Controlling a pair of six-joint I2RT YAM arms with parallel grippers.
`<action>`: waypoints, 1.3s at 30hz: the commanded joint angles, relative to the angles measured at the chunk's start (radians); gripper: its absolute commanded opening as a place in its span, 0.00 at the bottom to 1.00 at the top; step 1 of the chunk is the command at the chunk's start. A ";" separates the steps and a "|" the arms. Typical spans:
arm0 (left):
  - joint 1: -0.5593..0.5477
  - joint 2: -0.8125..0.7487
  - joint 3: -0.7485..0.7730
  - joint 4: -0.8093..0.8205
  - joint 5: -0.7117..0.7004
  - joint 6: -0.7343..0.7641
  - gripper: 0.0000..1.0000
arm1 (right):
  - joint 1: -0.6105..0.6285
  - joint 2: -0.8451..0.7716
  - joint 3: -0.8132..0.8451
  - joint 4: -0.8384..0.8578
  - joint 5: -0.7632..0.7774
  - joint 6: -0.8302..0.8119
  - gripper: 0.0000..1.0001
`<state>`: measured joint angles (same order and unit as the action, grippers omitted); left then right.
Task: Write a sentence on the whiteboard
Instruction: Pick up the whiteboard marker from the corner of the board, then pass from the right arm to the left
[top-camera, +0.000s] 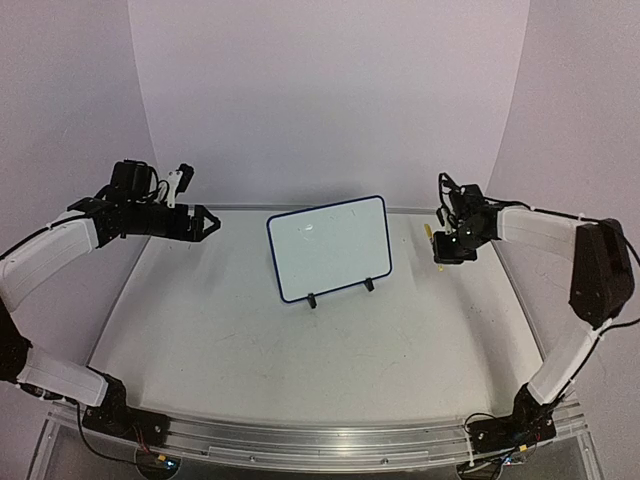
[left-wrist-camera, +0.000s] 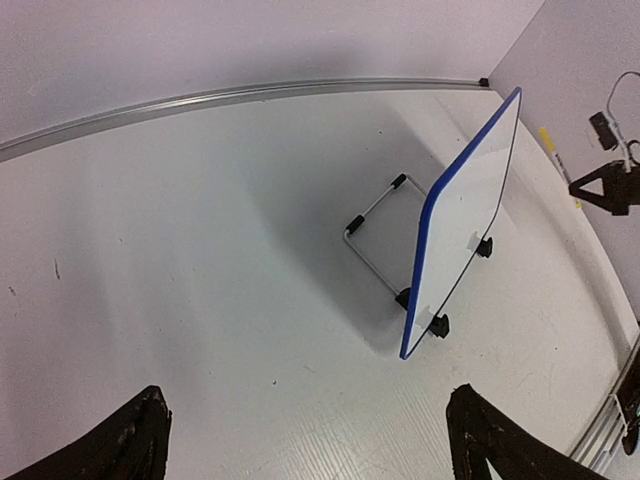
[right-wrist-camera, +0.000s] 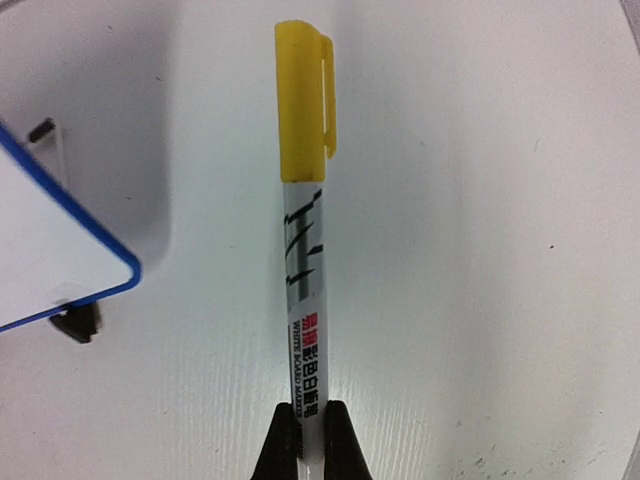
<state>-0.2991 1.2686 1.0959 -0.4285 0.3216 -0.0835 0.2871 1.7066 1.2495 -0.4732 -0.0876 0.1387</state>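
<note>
The whiteboard (top-camera: 330, 246) stands tilted on its wire stand at the table's middle back, blue-rimmed, on two black clip feet. Its face looks blank; no sentence shows on it. It shows edge-on in the left wrist view (left-wrist-camera: 462, 215), and its corner shows in the right wrist view (right-wrist-camera: 55, 255). My right gripper (top-camera: 445, 250) is to the right of the board, shut on a whiteboard marker (right-wrist-camera: 306, 260) with its yellow cap on. My left gripper (top-camera: 207, 222) is open and empty, raised to the left of the board.
A metal rail (left-wrist-camera: 240, 96) runs along the table's back edge against the white backdrop. The wire stand (left-wrist-camera: 370, 225) sticks out behind the board. The right gripper shows at the far right of the left wrist view (left-wrist-camera: 610, 188).
</note>
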 joint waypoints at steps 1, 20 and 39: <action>-0.024 -0.022 0.060 -0.040 -0.016 -0.047 0.93 | 0.103 -0.218 -0.085 0.024 -0.023 -0.055 0.00; -0.403 0.192 0.144 0.278 0.381 -0.408 0.95 | 0.504 -0.295 -0.007 0.029 -0.282 -0.221 0.00; -0.405 0.279 0.112 0.386 0.456 -0.575 0.44 | 0.623 -0.211 0.080 0.015 -0.211 -0.275 0.00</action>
<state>-0.7059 1.5423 1.1942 -0.0885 0.7399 -0.6386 0.9042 1.4809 1.2832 -0.4587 -0.3401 -0.1118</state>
